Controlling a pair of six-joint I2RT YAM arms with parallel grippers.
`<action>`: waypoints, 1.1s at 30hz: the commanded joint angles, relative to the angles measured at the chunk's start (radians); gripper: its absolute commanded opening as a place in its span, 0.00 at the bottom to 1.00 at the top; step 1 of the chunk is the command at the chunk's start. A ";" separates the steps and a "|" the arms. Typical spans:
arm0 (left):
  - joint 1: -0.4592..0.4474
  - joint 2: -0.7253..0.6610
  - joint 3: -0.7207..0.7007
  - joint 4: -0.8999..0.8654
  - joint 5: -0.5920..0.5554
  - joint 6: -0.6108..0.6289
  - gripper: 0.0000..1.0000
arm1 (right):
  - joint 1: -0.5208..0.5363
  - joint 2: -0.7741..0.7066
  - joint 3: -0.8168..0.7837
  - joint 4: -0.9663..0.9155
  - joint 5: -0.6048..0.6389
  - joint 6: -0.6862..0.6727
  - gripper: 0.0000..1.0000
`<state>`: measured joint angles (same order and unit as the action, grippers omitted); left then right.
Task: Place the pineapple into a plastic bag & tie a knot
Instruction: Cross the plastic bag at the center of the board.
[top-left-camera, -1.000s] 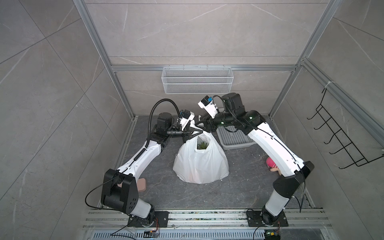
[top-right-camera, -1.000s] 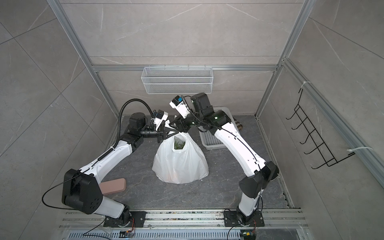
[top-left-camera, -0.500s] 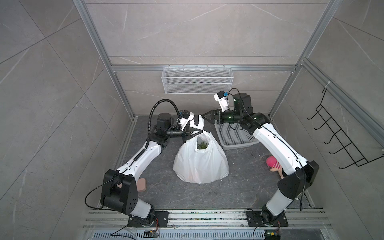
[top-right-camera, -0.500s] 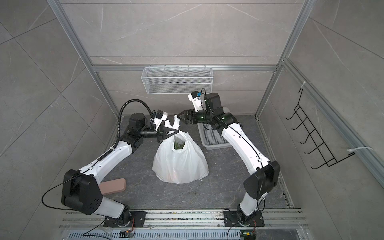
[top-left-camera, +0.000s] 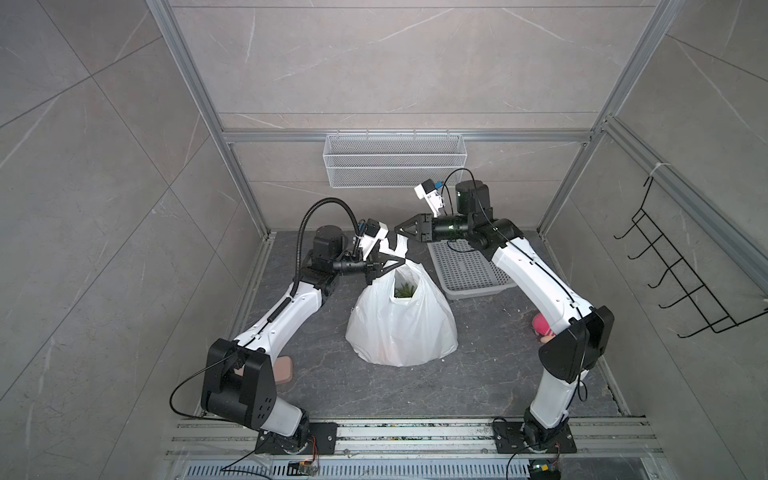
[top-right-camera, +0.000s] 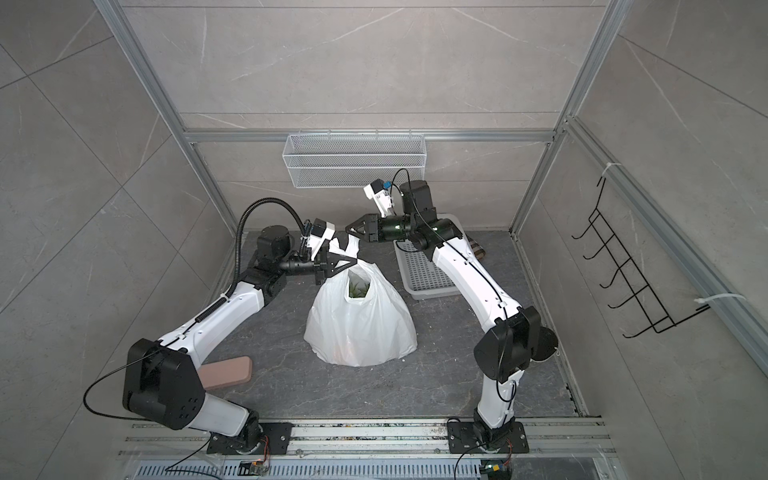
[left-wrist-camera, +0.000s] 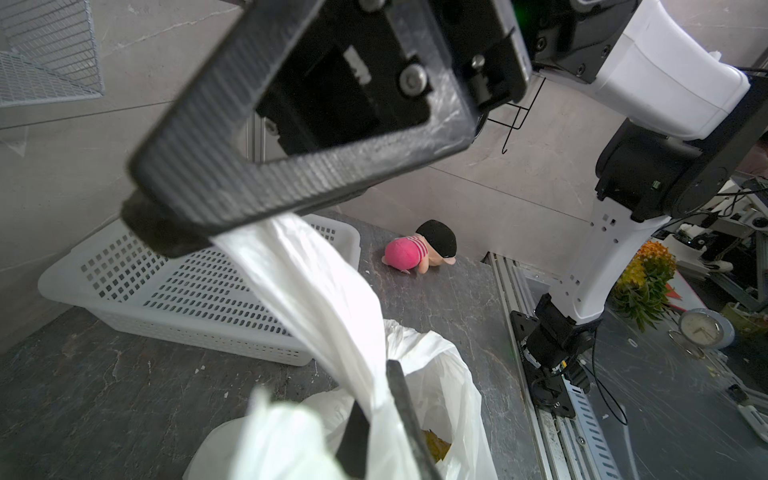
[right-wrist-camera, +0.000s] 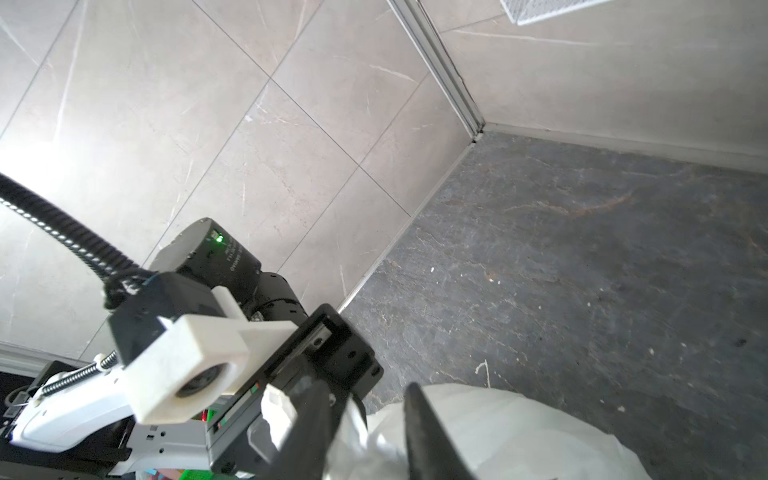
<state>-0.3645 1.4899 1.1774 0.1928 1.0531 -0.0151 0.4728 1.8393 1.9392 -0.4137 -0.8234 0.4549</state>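
the plastic bag (top-left-camera: 401, 328) stands mid-bench (top-left-camera: 478, 374) with the pineapple (top-left-camera: 405, 291) inside it. the basket (top-left-camera: 465, 270) lies behind it to the right, the doll (top-left-camera: 540, 325) farther right, a block (top-left-camera: 284, 369) front left. a wire shelf (top-left-camera: 395, 166) hangs on the back wall (top-left-camera: 395, 83).

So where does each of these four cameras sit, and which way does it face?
Both top views: high at the front, looking down on the plastic bag and perforated basket; left arm and right arm show whole.
Left wrist: on the left arm, facing the right arm, basket and doll; left claw pinches the bag's handle strip, right claw is still closing.
Right wrist: on the right arm, facing the left arm and grey floor; its claw tips show.
Shared: every view shows the bag.
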 joint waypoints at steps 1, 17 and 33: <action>0.007 -0.055 -0.015 0.083 -0.013 -0.025 0.00 | 0.003 -0.035 0.023 0.015 -0.053 -0.015 0.07; 0.033 -0.026 -0.038 0.092 0.048 -0.133 0.10 | 0.010 -0.253 -0.252 0.156 -0.024 -0.026 0.00; 0.040 0.004 -0.053 0.177 0.077 -0.245 0.05 | 0.095 -0.387 -0.486 0.335 0.029 0.081 0.00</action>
<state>-0.3359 1.4956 1.1202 0.3195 1.1294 -0.2287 0.5419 1.4940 1.4620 -0.1329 -0.7891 0.5282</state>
